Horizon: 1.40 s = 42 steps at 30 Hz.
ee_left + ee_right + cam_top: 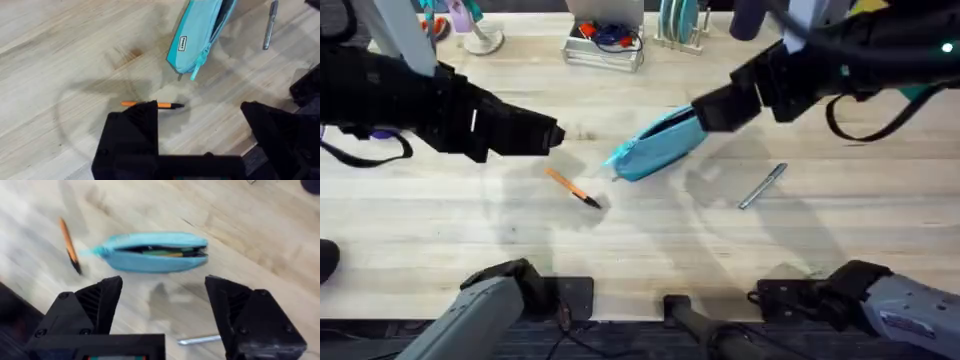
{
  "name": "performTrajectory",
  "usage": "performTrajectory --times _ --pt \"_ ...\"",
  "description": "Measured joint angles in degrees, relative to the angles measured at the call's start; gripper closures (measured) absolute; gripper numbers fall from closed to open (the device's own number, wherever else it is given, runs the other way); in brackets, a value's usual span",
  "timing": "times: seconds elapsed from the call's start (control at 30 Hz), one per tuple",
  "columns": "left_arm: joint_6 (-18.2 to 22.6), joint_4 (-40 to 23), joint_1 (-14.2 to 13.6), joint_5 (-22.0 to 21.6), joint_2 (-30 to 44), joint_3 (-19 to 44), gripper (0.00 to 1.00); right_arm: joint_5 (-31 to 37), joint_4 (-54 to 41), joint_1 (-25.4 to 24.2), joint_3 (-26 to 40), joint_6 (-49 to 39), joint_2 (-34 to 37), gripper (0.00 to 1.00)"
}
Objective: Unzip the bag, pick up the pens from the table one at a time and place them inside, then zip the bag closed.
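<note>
- The bag point(658, 144) lies on the worktop point(650, 240) near its middle, zipper open, with items visible inside against the dark lining.
- The orange pen point(572, 188) rests just beside the bag's zipper end; the silver pen point(762, 186) lies apart on the bag's other side.
- Left tool point(200, 130): fingers spread wide, holding nothing, hovering above the orange pen.
- Right tool point(162, 311): fingers spread wide, empty, above the bag.
- Handling: the bag is judged soft and likely to slide, so pin one end. The pens look light, stiff and smooth; grip mid-barrel, across the shaft.
</note>
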Motion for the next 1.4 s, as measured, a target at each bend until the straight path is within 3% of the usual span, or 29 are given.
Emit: performTrajectory --times 0.6,0.83,1.0,1.07,1.13,1.27,1.3,1.4 --pt "0.0 0.0 0.0 0.0 0.0 0.0 0.004 0.3 5.0 0.0 0.0 40.0 3.1 0.005" --pt "0.0 0.0 0.0 0.0 0.0 0.0 0.005 4.2 2.7 0.0 0.3 54.1 5.9 0.005" --pt "0.0 0.0 0.0 0.0 0.0 0.0 0.005 6.5 -1.1 0.0 4.3 60.5 9.1 0.023" --pt "0.0 0.0 0.0 0.0 0.0 0.0 0.006 7.0 -2.0 0.0 6.7 61.8 10.9 0.123" --pt "0.0 0.0 0.0 0.0 0.0 0.0 0.006 7.3 -3.2 0.0 9.0 62.7 12.9 0.315" --pt "0.0 0.0 0.0 0.0 0.0 0.0 0.006 7.4 -5.4 0.0 12.6 64.3 17.0 0.885" --pt "0.0 0.0 0.0 0.0 0.0 0.0 0.006 7.4 -5.7 0.0 13.0 65.1 17.8 0.947" --pt "0.0 0.0 0.0 0.0 0.0 0.0 0.006 7.4 -6.1 0.0 13.1 67.2 19.1 0.967"
